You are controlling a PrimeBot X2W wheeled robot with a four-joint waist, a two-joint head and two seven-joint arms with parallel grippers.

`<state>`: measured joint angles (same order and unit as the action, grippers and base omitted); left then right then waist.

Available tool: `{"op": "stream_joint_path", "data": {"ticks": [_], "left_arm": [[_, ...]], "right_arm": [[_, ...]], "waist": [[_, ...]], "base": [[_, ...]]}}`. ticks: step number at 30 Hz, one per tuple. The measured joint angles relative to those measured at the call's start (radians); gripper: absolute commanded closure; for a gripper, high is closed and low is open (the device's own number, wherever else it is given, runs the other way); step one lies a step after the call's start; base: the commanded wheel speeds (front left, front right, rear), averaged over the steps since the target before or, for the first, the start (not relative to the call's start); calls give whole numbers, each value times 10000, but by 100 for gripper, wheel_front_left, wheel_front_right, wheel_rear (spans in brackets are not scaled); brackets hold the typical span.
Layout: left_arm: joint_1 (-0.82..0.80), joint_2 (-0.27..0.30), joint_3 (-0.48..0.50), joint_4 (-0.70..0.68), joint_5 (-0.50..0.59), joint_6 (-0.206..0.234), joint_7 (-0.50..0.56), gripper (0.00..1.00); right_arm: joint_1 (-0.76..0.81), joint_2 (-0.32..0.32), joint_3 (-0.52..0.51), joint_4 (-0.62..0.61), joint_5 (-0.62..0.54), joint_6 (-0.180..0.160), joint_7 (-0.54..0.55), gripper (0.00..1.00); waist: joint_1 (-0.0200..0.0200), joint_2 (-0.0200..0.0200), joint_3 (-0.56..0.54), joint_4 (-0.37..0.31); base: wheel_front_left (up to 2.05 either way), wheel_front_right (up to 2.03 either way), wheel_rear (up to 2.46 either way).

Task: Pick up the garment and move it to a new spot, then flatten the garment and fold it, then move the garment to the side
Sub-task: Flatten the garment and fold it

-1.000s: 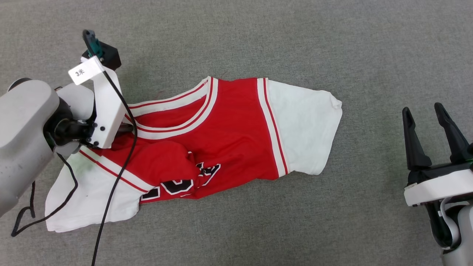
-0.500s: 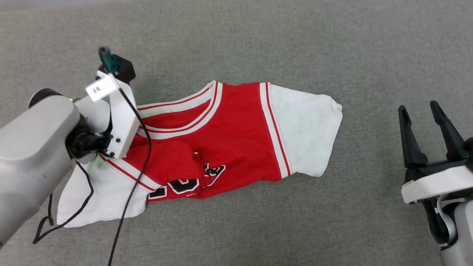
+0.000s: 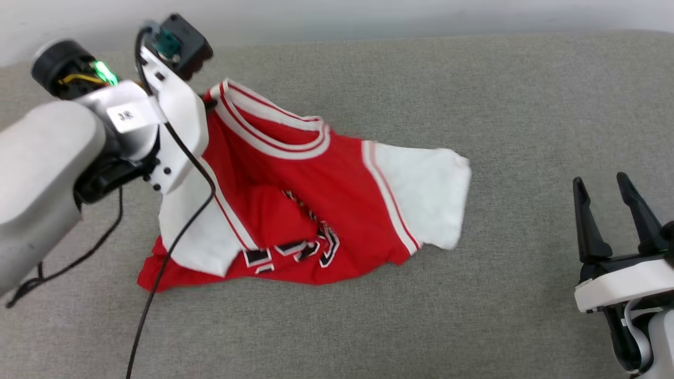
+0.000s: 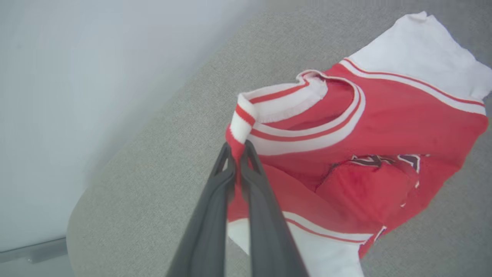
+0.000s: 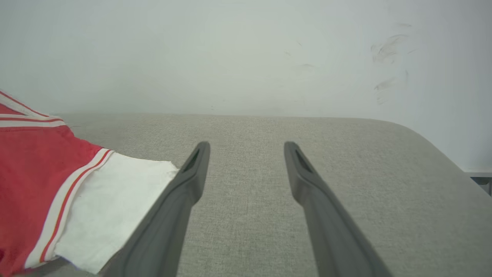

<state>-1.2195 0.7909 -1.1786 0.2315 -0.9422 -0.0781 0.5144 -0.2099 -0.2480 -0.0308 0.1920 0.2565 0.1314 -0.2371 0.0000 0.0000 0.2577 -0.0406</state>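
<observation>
**Left gripper pinches jersey collar**

The left gripper (image 4: 235, 148) has its 2 slim, dark, tapered fingers clenched on the ribbed red-and-white striped collar of the garment (image 3: 337, 184), pulling that trim into a peak. The smooth red jersey body slopes away from the grip in soft creases. Its black, white-edged lettering is crumpled and its plain white sleeves hang limp. The lower part lies on the coarse grey woven surface (image 3: 474, 316). Well apart, the right gripper (image 3: 600, 179) hovers with fingers spread, grasping nothing.

Support: grey woven-fabric surface (image 3: 474, 326). On it: one crumpled red jersey shirt with white sleeves (image 3: 337, 179), centre toward nine o'clock.
</observation>
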Motion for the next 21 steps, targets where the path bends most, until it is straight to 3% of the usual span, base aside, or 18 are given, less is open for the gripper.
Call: {"op": "stream_joint_path", "data": {"ticks": [5,10,21], "left_arm": [[-514,245,219,-504,293,247,19,100],[-1193,29,209,-328,849,311,127,100],[-1937,-1206,-50,2522,1632,-25,-786,100]], "right_arm": [[-68,153,153,-86,0,0,2,0],[-270,267,205,-157,-12,-2,-40,0],[-901,401,245,-228,-13,-2,-190,0]], "waist": [[0,0,35,-114],[0,0,439,-467],[1,0,1915,-1439]], "base": [[0,0,0],[0,0,0],[0,0,0]]}}
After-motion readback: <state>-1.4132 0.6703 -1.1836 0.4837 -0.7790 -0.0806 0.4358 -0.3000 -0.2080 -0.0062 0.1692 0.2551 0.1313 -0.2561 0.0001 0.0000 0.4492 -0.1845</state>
